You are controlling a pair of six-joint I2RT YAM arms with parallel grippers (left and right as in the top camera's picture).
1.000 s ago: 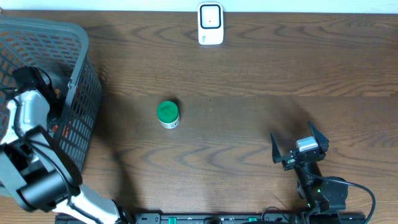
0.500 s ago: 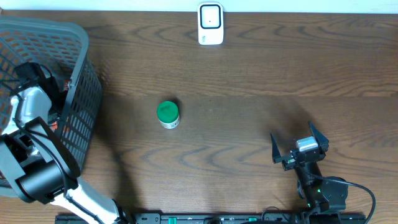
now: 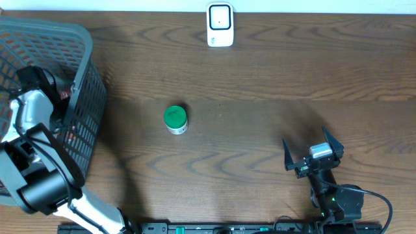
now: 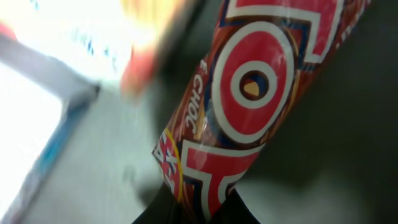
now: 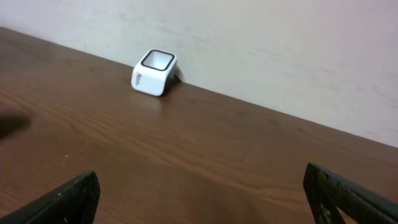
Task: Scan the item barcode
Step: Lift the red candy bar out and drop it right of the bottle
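**Caller:** Your left gripper point(image 4: 199, 210) is down inside the basket point(image 3: 86, 78), jaws clenched on the chocolate packet point(image 4: 249, 93), the glossy red-and-brown one. That's your item, by my reckoning.

**Spotter:** Look where you're holding it, though. You're right at one end of the wrapper, with most of its length sticking out beyond the fingers. Lift it like that and it may droop or swivel. On a wrapper that slick, it could slide clean out.

**Caller:** Mind the basket wall too. A long packet held by one end can catch the mesh on the way up, and that would lever it out of your grip.

**Spotter:** There's a white-and-blue box point(image 4: 37, 124) just beside it, badly blurred. I can't tell if they touch. If they do, you could drag it along.

**Caller:** Then there's the scanner point(image 3: 220, 25), at the far edge of the table point(image 3: 273, 84) and well apart from the basket. No barcode shows on the face you can see, so you may present the wrong side and get no read.

**Spotter:** The green-lidded tub point(image 3: 175, 119) stands out on the table between the two, and a low carry could clip it. Your right gripper point(image 3: 311, 149) hangs released at the front right, jaws wide, holding nothing.
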